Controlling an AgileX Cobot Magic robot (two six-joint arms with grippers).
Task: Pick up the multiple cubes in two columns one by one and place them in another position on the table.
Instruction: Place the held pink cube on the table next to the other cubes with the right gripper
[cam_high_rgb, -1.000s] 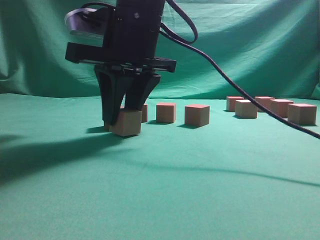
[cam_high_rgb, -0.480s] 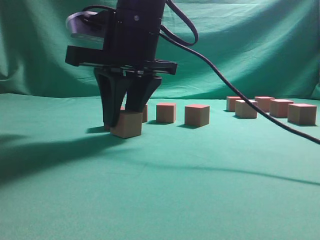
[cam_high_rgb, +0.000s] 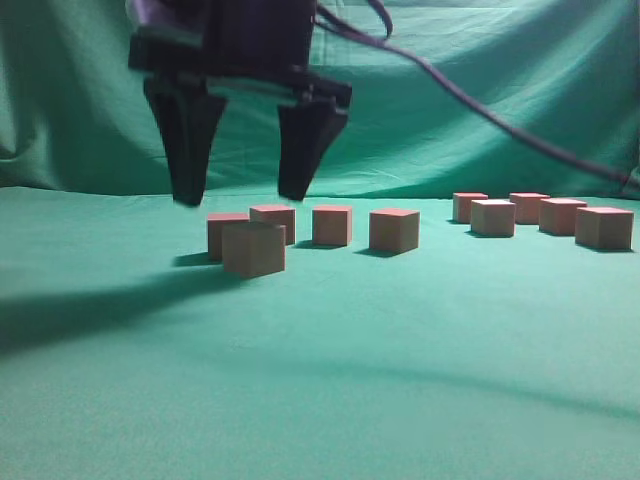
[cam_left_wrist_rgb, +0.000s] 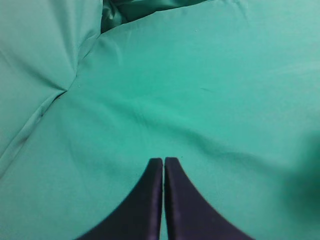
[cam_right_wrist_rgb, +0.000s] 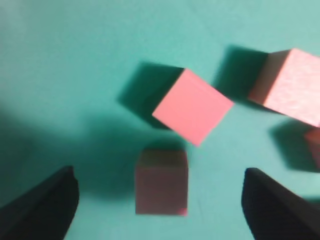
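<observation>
Right hand (cam_high_rgb: 243, 195), black with two tapered fingers, hangs above the smooth teal-green cloth surface (cam_high_rgb: 330, 380) toward its left side, jaws spread wide and grasping nothing; the arm above it is cut off by the top edge of the exterior view and the whole hand is motion-blurred. Directly below the gap between the fingers sits a small pinkish-red matte cube (cam_high_rgb: 253, 248), flat on the surface, clear of both fingers. Behind it stand four more such cubes: one just behind (cam_high_rgb: 224, 232) and partly hidden by it, then three (cam_high_rgb: 331, 225) stepping to the right; whether the front cube touches the one behind cannot be told from this low angle. Well apart, near the right edge of the surface, a second group of five visible cubes (cam_high_rgb: 603, 227) overlaps in depth, so any further cube behind them would be hidden. A dark cable (cam_high_rgb: 480, 105) crosses the wrinkled green backdrop (cam_high_rgb: 500, 60) and leaves the view at the right edge. Right wrist view: the two finger tips (cam_right_wrist_rgb: 42, 207) show only at the lower corners, far apart, with a shaded cube (cam_right_wrist_rgb: 161, 181) between them, a brighter cube (cam_right_wrist_rgb: 193, 106) turned diagonally just beyond it, and more cubes cut off at the right edge; picture soft. Left wrist view: left hand (cam_left_wrist_rgb: 163, 165) clenched, fingers pressed tip to tip with nothing between, over bare green cloth; no cubes visible there.
</observation>
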